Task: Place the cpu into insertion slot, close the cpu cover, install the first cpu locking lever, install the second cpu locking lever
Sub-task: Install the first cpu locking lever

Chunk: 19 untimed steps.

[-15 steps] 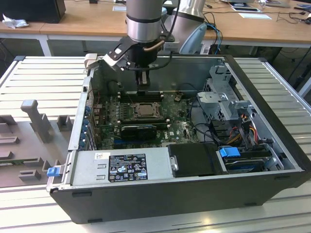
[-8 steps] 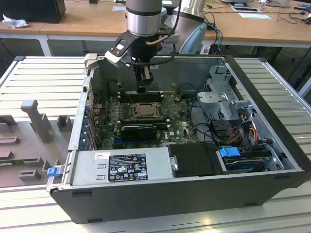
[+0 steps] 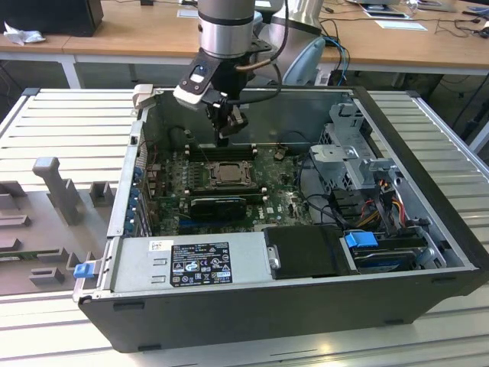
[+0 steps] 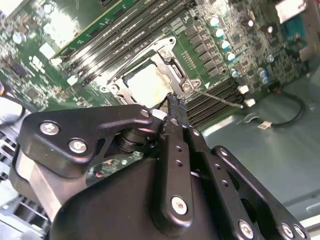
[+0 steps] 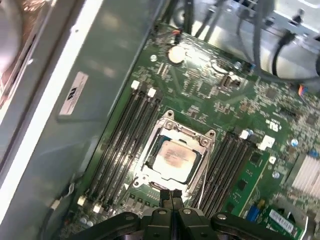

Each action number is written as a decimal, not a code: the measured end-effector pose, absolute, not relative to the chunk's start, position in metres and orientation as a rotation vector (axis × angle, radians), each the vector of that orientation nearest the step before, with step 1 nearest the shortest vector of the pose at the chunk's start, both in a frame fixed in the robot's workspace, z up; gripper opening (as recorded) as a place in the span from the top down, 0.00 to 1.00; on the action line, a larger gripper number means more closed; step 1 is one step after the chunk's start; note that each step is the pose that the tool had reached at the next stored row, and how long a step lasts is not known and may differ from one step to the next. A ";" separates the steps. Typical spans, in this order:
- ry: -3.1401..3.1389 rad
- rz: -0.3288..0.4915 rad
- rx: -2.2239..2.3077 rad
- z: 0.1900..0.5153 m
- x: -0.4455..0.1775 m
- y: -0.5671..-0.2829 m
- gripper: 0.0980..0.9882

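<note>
You see the gripper (image 3: 222, 139) in the upper centre of the exterior view, its jaws pressed together, just over the upper edge of the insertion slot (image 3: 208, 177) inside the open computer case (image 3: 290, 306). In the first wrist view the cpu (image 5: 172, 155) lies flat in this slot, and the cpu cover (image 5: 186, 131) lies down around it.

Dull silvery metal cpu (image 5: 172, 159), shiny bare-metal cpu cover (image 5: 187, 131), glossy green motherboard (image 5: 200, 85), matt black case (image 3: 306, 313)
</note>
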<state>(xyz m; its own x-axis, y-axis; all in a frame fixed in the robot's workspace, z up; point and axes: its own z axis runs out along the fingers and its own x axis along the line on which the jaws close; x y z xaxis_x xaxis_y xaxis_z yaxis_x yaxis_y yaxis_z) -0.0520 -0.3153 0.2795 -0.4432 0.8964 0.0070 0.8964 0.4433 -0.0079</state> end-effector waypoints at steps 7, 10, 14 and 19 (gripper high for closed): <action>-2.772 0.006 -1.458 0.279 -0.052 -0.315 0.99; -2.810 0.006 -1.383 0.279 -0.052 -0.315 0.99; -2.865 0.007 -1.265 0.278 -0.052 -0.315 0.99; -2.945 0.008 -1.068 0.278 -0.052 -0.315 0.99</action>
